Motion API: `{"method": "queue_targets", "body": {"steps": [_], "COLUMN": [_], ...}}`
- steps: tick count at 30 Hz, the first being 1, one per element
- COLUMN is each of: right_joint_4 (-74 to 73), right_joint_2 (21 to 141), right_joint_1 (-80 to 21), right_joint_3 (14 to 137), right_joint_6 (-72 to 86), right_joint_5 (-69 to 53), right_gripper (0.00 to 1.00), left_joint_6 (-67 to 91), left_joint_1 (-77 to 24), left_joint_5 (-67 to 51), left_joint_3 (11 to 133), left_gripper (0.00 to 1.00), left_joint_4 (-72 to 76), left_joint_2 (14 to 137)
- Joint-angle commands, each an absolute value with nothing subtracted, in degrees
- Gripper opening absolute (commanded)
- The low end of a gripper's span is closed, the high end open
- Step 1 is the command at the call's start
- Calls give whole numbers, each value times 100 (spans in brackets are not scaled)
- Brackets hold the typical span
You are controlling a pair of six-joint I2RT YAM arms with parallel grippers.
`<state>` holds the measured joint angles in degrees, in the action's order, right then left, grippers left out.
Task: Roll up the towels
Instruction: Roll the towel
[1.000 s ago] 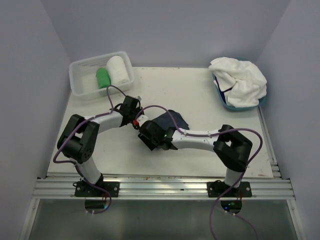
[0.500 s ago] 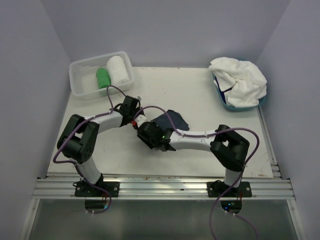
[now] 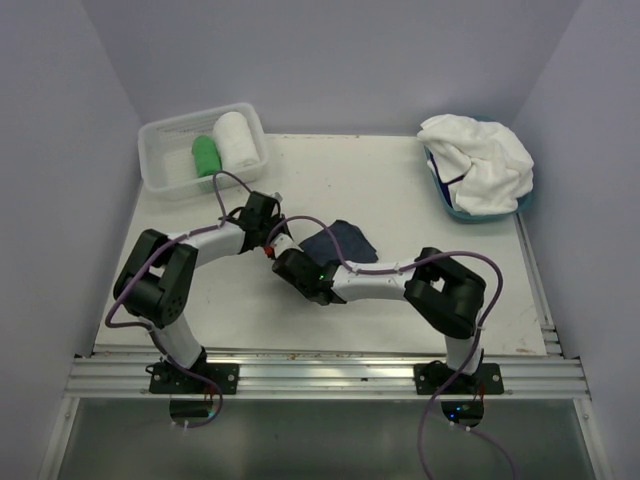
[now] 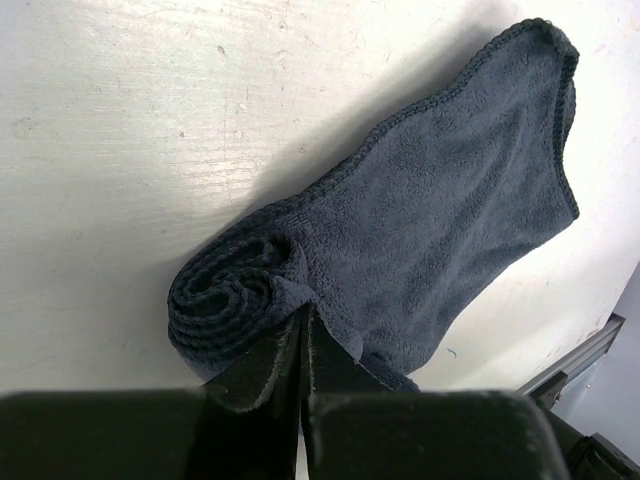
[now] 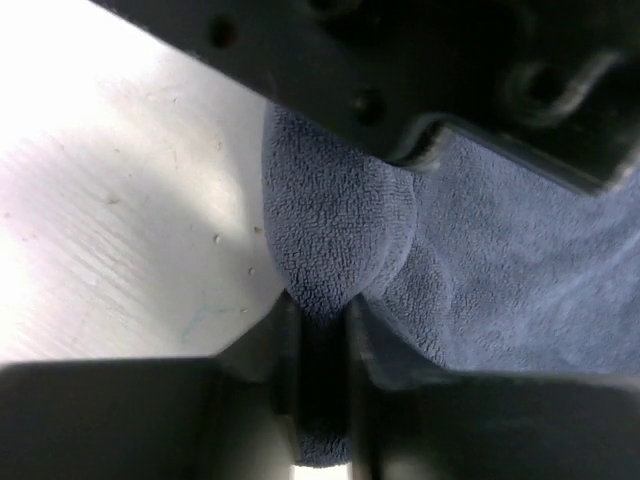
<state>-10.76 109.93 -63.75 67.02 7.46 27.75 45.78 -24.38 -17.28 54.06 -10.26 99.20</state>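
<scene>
A navy towel [image 3: 342, 240] lies mid-table, its near-left end wound into a roll [image 4: 225, 300] and the rest flat [image 4: 460, 190]. My left gripper [image 3: 272, 241] is shut, its tips [image 4: 303, 318] pinching the towel's edge right beside the roll. My right gripper [image 3: 292, 266] comes in from the other side and is shut on the rolled end [image 5: 335, 235], with fabric filling the gap between its fingers [image 5: 282, 340]. A green rolled towel [image 3: 206, 155] and a white rolled towel [image 3: 235, 140] stand in the basket. White towels [image 3: 480, 160] are heaped in the tub.
The clear white basket [image 3: 165, 150] is at the back left corner. The light blue tub [image 3: 448, 206] is at the back right. Both forearms cross the table's middle, wrists nearly touching. Walls close in on three sides.
My right arm has slid left toward the roll and its jaws have closed from half open onto the rolled end. The left arm has stayed put.
</scene>
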Motion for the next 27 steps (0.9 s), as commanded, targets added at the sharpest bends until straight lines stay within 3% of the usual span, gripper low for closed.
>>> {"method": "queue_targets", "body": {"steps": [1, 3, 8, 14, 24, 27], "right_joint_4": [-940, -932, -748, -221, 1202, 1853], "right_joint_2": [10882, 10662, 10188, 9791, 9773, 9870], "right_joint_1": [-6337, -6293, -6021, -5292, -4185, -3965], "right_joint_3": [6487, 6425, 6118, 5450, 4554, 4228], "right_joint_6": [1247, 1484, 1924, 2785, 4093, 4533], "right_joint_5": [2550, 2313, 1285, -216, -2319, -2829], "right_gripper": [8, 0, 0, 0, 0, 0], "left_joint_6": [4447, 4456, 4474, 4482, 4526, 4570], "left_joint_1": [-2382, -2356, -2312, -2233, -2206, -2206], "left_joint_5": [-1723, -1793, -1837, -1837, -2030, -2231], "left_joint_3": [5335, 5344, 5458, 5563, 5239, 4958], "left_gripper": [5, 10, 34, 52, 54, 63], "left_joint_4": [-1362, -1388, -1538, -1723, -1635, -1372], "left_joint_2": [9712, 9660, 9291, 8807, 8473, 8516]}}
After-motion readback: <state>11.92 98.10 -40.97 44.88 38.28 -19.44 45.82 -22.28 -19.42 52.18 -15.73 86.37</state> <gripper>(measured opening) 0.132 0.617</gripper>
